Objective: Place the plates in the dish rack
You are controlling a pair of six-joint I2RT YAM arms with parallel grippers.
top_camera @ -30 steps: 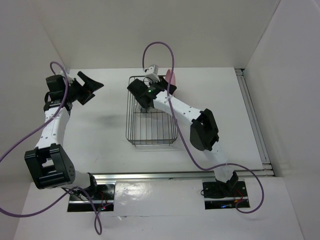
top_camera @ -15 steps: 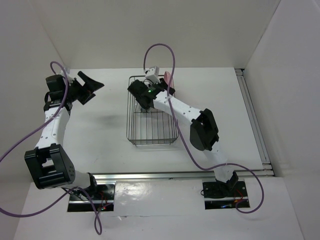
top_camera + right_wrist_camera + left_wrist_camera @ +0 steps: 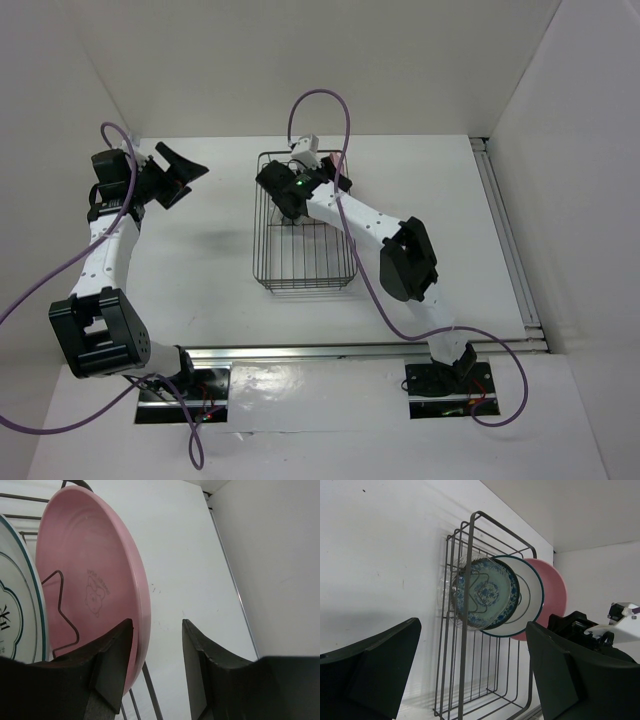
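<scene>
Left gripper [image 3: 178, 172]: wide open, empty, near table's [image 3: 450, 200] far-left corner.
Rack [image 3: 300, 250]: mid-table toward far edge. Its far end holds, upright: wavy glass plate [image 3: 445, 590], blue plate [image 3: 485, 592], dark-rimmed plate [image 3: 527, 597], pink plate [image 3: 95, 555].
Right gripper [image 3: 157, 645]: part open, straddling pink plate's rim.

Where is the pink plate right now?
Right wrist view: pink plate upright in the dish rack, beside the teal-rimmed plate, its rim between the right gripper's fingers.

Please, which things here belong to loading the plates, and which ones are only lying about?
For the job: dish rack; pink plate; teal-rimmed plate; blue patterned plate; clear wavy plate.
Not for the job: purple cables; metal rail at the right.
</scene>
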